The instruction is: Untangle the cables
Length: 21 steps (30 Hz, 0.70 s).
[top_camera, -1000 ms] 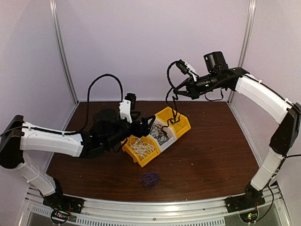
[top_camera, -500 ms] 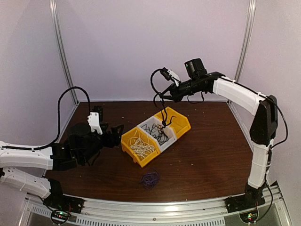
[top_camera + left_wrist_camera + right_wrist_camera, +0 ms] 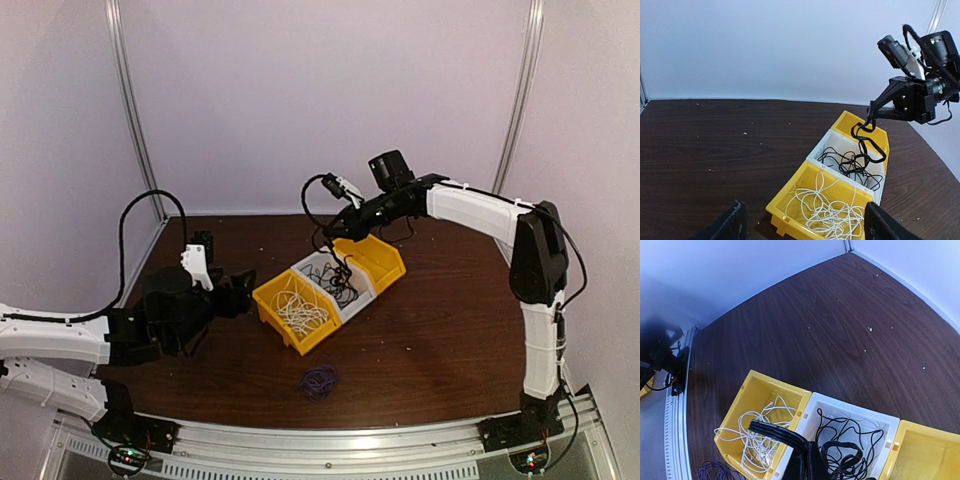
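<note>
**Right claw, pinched shut on a black cable above the bins**

Right claw [image 3: 871, 119]: fingers together, pinching a looped black cable [image 3: 861, 137] that hangs from its tips into the white bin [image 3: 812, 152], where more of the black cord lies coiled.

Left claw [image 3: 238, 292]: fingers wide apart, holding nothing, high over the surface [image 3: 450, 330] just left of the bins.

White cable [image 3: 832, 212]: loose heap inside the near yellow bin [image 3: 790, 196].

Far yellow bin [image 3: 847, 120]: touching the white bin's other side, three in a row.

Purple cable [image 3: 319, 380]: small coil on the surface, apart from and nearer than the bins.
</note>
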Each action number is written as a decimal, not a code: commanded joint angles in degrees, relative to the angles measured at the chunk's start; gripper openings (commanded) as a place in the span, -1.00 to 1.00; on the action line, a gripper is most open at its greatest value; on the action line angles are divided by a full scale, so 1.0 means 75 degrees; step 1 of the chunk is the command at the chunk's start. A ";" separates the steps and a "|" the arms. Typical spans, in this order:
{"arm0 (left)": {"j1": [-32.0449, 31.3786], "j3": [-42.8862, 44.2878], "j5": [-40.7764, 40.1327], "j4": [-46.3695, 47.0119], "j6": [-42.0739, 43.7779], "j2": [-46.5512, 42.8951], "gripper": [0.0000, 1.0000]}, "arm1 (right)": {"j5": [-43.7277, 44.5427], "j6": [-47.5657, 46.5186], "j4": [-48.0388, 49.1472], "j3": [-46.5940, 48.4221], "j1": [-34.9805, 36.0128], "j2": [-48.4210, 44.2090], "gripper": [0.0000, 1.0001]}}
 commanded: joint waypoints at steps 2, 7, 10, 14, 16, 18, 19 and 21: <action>-0.0031 -0.0092 -0.0058 0.0340 -0.0077 0.0108 0.62 | -0.0630 0.0276 0.0179 -0.0068 0.0146 0.0253 -1.00; -0.0027 -0.0127 -0.0081 0.0418 -0.0036 0.0131 0.62 | -0.0636 0.0304 0.0192 0.0017 0.0251 0.0386 -1.00; -0.0029 -0.0139 -0.0023 0.0404 -0.0049 0.0162 0.62 | -0.0227 0.0231 0.0196 -0.0018 0.0221 0.0540 -1.00; -0.0025 -0.0177 -0.0041 0.0360 -0.0082 0.0106 0.62 | 0.0443 0.0171 0.0096 -0.0054 0.0131 0.0780 -1.00; -0.0024 -0.0214 -0.0084 0.0371 -0.0079 0.0050 0.62 | 0.0855 0.0054 0.0008 -0.0073 0.0123 0.0826 -1.00; -0.0022 -0.0231 -0.0117 0.0377 -0.0058 0.0016 0.63 | 0.1282 -0.0072 -0.0037 -0.0138 0.0130 0.0839 -1.00; -0.0025 -0.0243 -0.0135 0.0372 -0.0042 0.0013 0.63 | 0.1469 -0.0149 -0.0086 -0.0141 0.0135 0.0859 -1.00; -0.0029 -0.0244 -0.0155 0.0360 -0.0015 0.0010 0.63 | 0.1818 -0.0291 -0.0270 -0.0112 0.0165 0.0963 -1.00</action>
